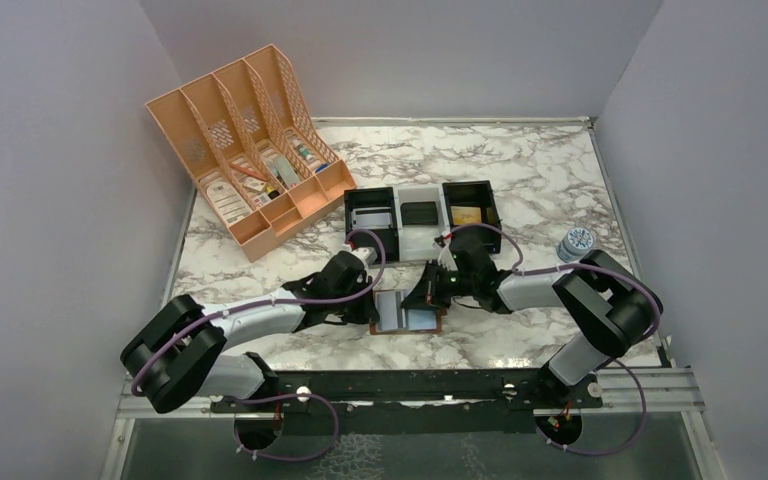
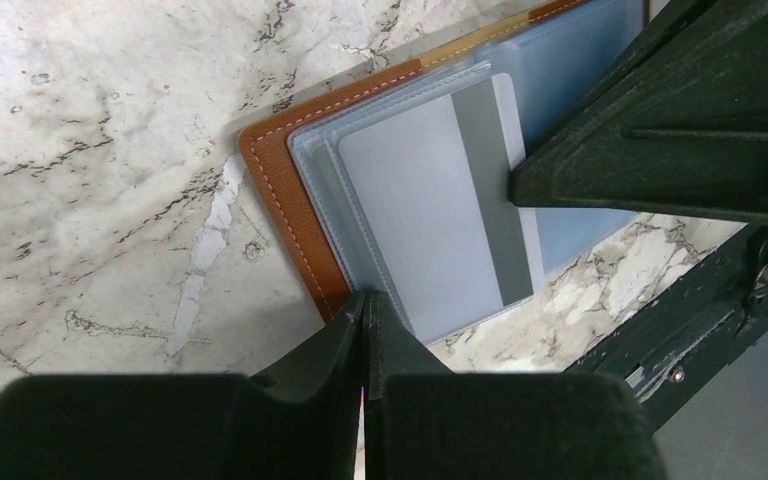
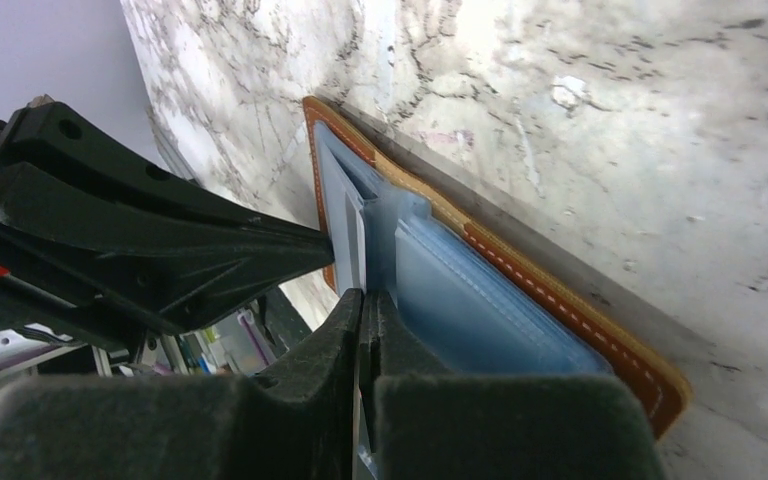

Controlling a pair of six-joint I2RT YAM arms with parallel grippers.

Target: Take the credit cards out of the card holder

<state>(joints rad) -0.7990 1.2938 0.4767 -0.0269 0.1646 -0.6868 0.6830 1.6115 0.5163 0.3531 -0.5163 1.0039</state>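
The brown card holder (image 1: 406, 312) lies spread open on the marble between both grippers. In the left wrist view its leather edge (image 2: 280, 190) frames clear sleeves, and a pale grey credit card (image 2: 410, 210) with a dark stripe lies on top. My left gripper (image 2: 368, 300) is shut on the left edge of the card holder's sleeve. My right gripper (image 3: 365, 300) is shut, with a thin pale sheet between its fingers. Seen from the left wrist, its tip meets the striped card's right edge. The blue-grey pockets (image 3: 480, 300) lie beside it.
An orange file organiser (image 1: 245, 150) stands at the back left. Black and white trays (image 1: 422, 215) sit just behind the card holder. A small blue-white round tub (image 1: 577, 243) sits at the right. The black base rail (image 1: 410, 385) runs along the near edge.
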